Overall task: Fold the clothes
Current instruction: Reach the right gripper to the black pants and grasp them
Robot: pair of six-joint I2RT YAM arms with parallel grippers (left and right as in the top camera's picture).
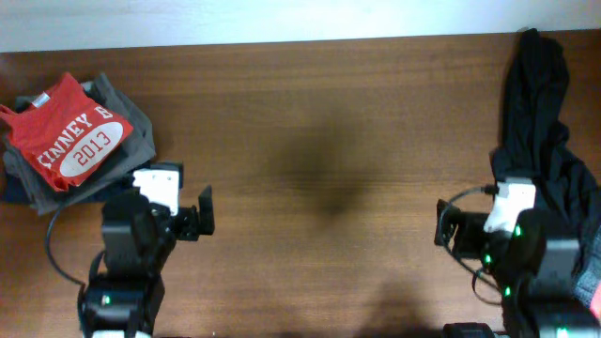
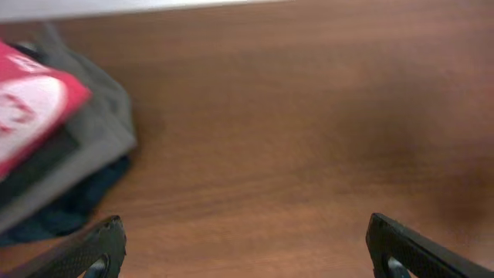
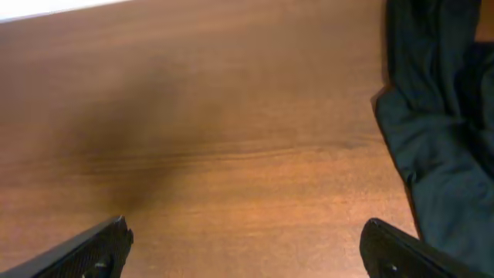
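The black trousers (image 1: 540,122) lie crumpled in a long heap at the table's right edge, running from the far edge toward the front; they also show at the right of the right wrist view (image 3: 444,131). The waistband is not visible. My right gripper (image 1: 441,225) is open and empty over bare wood (image 3: 243,247), left of the trousers and not touching them. My left gripper (image 1: 202,211) is open and empty near the front left (image 2: 243,251), over bare wood.
A stack of folded garments sits at the far left: a red T-shirt printed "2013" (image 1: 70,136) on grey (image 1: 131,117) and navy pieces, also seen in the left wrist view (image 2: 35,108). The wooden table (image 1: 329,141) spans the view.
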